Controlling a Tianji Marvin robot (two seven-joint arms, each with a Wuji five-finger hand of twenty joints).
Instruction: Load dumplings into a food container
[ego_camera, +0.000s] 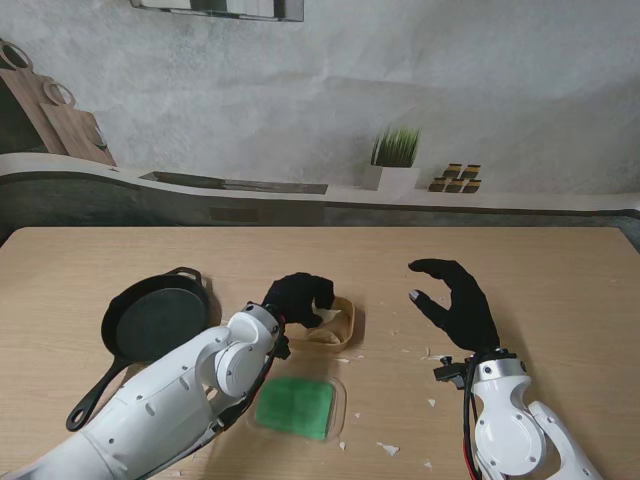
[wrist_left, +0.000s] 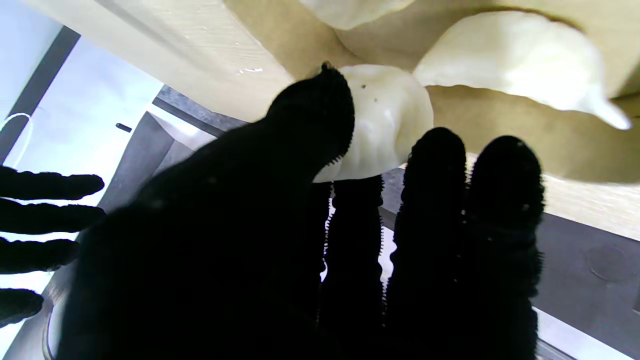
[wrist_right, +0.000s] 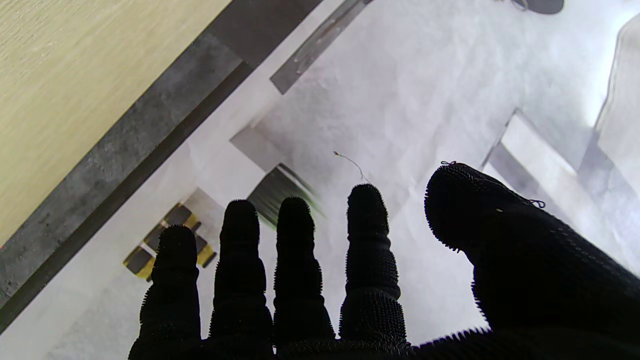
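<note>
My left hand is curled over the beige food container, thumb and fingers pinching one dumpling just over its edge. At least 2 more dumplings lie inside the container. Right hand hovers w/ fingers spread, holding nothing, well right of the container. Nearer to me, just beside the container, sits a clear lid w/ green under it. Black skillet on the left of the desk. White scraps scattered near my right arm.
</note>
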